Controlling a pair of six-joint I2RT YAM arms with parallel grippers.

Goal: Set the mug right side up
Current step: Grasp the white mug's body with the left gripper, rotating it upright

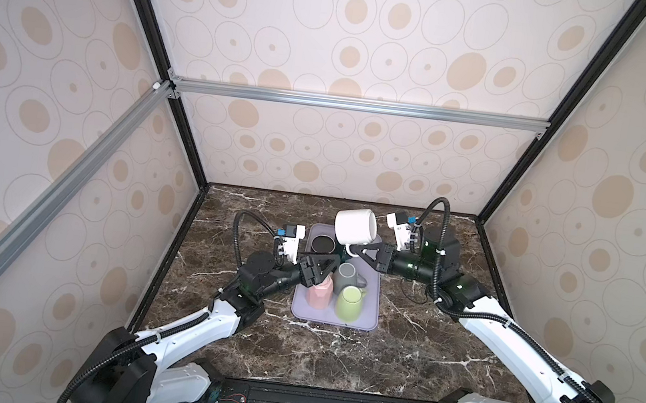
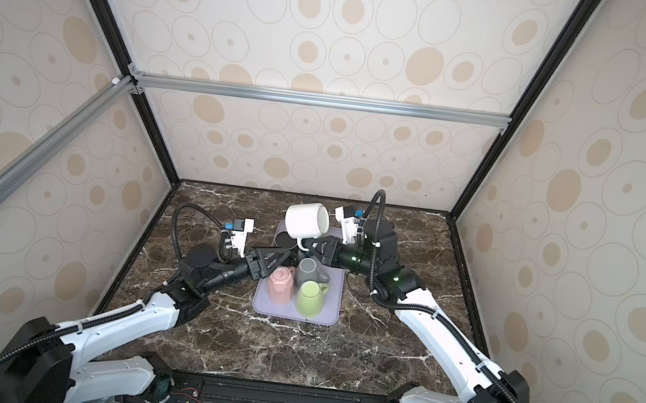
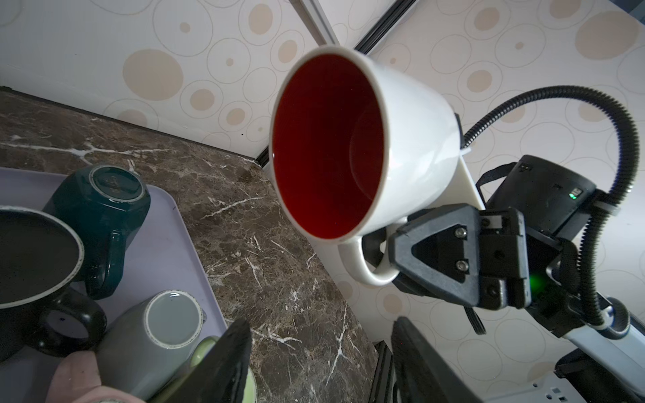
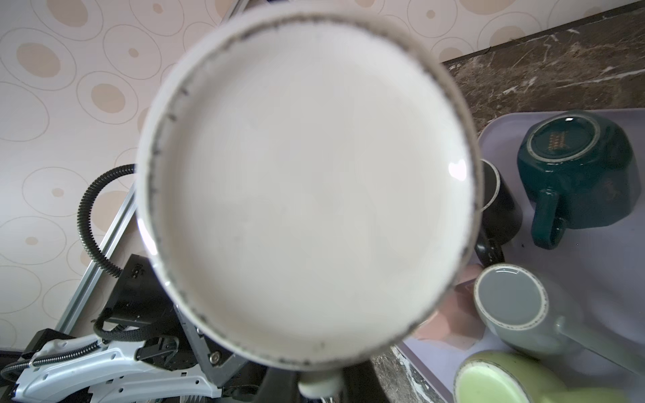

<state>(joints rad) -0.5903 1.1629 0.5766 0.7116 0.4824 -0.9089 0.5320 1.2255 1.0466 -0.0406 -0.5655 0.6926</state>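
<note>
Right gripper point(image 1: 354, 250) pinches white mug point(image 1: 355, 226) by its handle, tilted. Red inside shows only in left wrist view. Left gripper point(image 3: 321, 342) spread, gripping nothing.

Dark brown marble-patterned table point(image 1: 335, 363) with white veins, closed in by patterned walls point(image 1: 359, 161) at the back and both sides. Directly on it, towards the far middle, a lavender tray point(image 1: 369, 315) with rounded corners, lying flat, long side running front to back. On the tray's far half, a black mug point(image 1: 323, 244), mouth up, and just beside it a dark teal mug point(image 3: 101, 206), base up. On the near half, a grey mug point(image 1: 345, 276), a pink mug point(image 1: 318, 294) and a green mug point(image 1: 348, 306), crowded close together.
</note>
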